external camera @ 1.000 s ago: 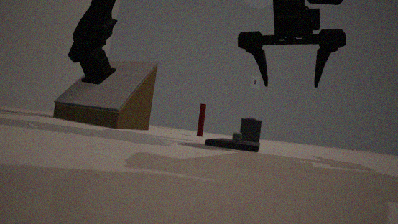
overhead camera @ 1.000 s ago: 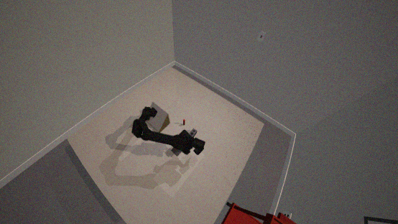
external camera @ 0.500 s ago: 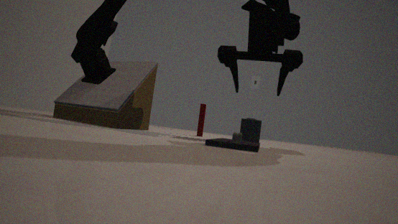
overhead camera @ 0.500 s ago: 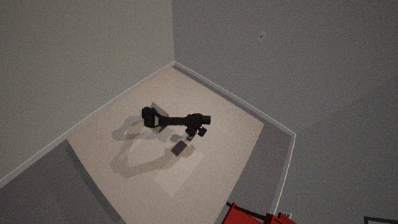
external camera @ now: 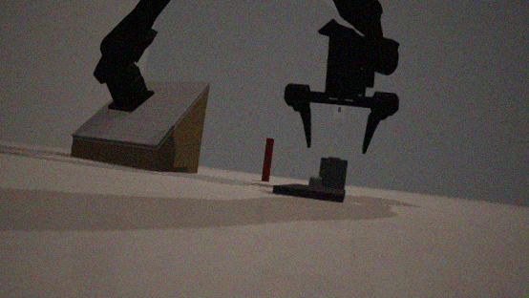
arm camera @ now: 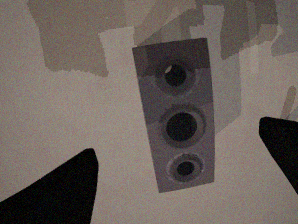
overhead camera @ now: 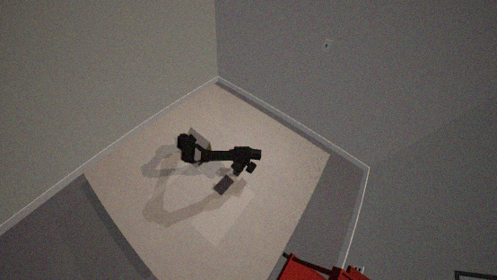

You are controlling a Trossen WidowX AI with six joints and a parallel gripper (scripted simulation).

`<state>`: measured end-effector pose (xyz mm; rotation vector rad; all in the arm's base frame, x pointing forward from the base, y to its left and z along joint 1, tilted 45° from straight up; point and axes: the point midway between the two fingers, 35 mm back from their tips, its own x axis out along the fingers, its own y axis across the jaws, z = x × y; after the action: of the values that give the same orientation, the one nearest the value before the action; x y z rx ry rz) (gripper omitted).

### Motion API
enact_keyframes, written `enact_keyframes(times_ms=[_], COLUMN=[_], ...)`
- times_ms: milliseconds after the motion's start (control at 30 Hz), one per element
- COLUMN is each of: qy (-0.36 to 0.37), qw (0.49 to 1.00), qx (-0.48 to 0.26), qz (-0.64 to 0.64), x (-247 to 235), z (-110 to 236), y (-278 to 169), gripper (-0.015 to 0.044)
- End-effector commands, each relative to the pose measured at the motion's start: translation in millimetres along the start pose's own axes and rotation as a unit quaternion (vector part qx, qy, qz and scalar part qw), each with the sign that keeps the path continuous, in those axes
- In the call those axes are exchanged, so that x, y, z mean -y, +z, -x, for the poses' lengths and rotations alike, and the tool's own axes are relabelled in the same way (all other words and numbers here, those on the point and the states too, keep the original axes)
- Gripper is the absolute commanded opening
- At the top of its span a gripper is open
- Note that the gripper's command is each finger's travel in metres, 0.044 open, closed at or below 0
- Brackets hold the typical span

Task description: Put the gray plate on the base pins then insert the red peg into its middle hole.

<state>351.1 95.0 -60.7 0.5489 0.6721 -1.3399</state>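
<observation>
My gripper (overhead camera: 245,170) (external camera: 337,150) (arm camera: 182,142) is open and empty, pointing down above a gray block. This gray three-holed plate (external camera: 334,174) (arm camera: 194,101) lies between and below the fingertips in the wrist view, its row of holes running up and down. The middle hole is the widest. Whether it sits on pins, I cannot tell. A flat dark slab (overhead camera: 223,185) (external camera: 296,190) lies nearby, with a small pale stub (external camera: 315,181) beside the block in the exterior view; I make out no pins. The red peg (external camera: 267,159) stands upright left of them; the arm hides it in the top view.
The arm rises from a wedge-shaped mount (external camera: 183,131) with wooden sides, left of the peg in the exterior view. Red furniture (overhead camera: 302,270) stands beyond the table edge at the bottom of the top view. Arm shadows fall across the pale table (overhead camera: 269,130).
</observation>
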Motion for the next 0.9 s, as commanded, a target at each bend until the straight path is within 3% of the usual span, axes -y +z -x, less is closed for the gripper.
enact_keyframes(times_ms=[0, 867], qy=[-0.001, -0.001], qw=[1.000, 1.000], qx=[0.002, 0.003], qz=[0.004, 0.004], x=[2, 2], z=[-7, -50], y=[0, 0], gripper=[0.0440, 0.0440])
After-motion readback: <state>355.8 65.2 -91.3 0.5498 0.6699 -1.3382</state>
